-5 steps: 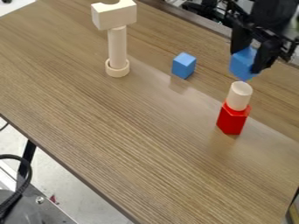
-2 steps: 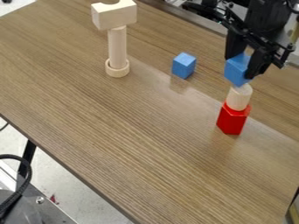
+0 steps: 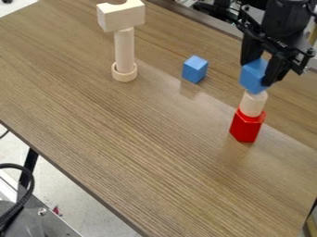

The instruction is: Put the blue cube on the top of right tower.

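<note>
At the upper right, the black gripper (image 3: 263, 78) hangs down, shut on a blue cube (image 3: 252, 76) that sits between its two fingers. Directly below the cube stands the right tower, a pale wooden cylinder (image 3: 252, 104) on top of a red block (image 3: 246, 126). The cube's lower part overlaps the cylinder's top edge in the view, and I cannot tell whether the two touch.
A second blue cube (image 3: 195, 69) lies on the wooden table (image 3: 155, 139), left of the right tower. At the upper left stands another tower: a ring (image 3: 124, 73), a tall cylinder (image 3: 124, 48) and a notched pale block (image 3: 121, 16) on top.
The gripper and its blue cube have come down and slightly left, from above the right tower to right at the cylinder's top. Both towers and the other cube have stayed put.
</note>
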Tool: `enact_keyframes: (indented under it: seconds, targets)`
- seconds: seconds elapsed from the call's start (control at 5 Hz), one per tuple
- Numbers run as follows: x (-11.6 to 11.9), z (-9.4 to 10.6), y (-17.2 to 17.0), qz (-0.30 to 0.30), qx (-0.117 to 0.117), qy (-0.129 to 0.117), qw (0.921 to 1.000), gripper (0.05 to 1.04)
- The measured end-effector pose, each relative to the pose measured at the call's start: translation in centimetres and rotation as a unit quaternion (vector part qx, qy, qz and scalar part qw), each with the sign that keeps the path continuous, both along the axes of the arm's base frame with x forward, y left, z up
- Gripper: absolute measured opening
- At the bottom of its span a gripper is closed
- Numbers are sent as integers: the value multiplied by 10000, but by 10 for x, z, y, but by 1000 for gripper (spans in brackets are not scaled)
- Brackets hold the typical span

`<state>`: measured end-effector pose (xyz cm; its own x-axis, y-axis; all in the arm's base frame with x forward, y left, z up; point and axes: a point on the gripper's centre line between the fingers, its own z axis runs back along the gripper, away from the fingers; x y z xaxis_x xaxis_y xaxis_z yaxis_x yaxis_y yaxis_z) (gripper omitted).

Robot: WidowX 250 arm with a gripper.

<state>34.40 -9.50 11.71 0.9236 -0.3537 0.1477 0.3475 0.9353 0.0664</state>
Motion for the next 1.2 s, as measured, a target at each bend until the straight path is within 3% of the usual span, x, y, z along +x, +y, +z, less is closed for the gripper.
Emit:
enact_keyframes:
  seconds: [0.8,1.2]
  targets:
    - [3,5,-5,-54,-27,-88,9999,556]
    - [0,-7,-2,-70,63,13,10000,556]
